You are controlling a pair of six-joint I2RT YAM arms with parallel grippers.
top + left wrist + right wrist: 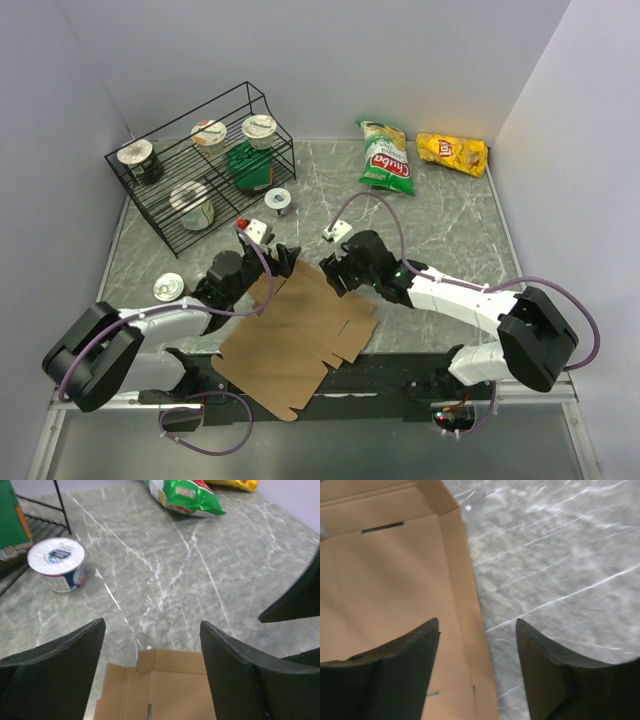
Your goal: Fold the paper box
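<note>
Paper box (300, 345) lies flat and unfolded on the worktop (440, 230), lower centre of the top view, left fingers (60, 655) and right fingers (395, 660) spread wide at its upper edge, gripping nothing, so every fold looks yet to be made.

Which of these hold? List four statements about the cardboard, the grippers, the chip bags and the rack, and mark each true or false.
1. The paper box lies on the table as an open sheet, not yet a box. True.
2. The left gripper and the right gripper are both clamped on the box. False: both stand open and hold nothing.
3. The green chip bag lies beside the yellow chip bag. True.
4. The wire rack is empty. False: lidded cups stand in it.
</note>
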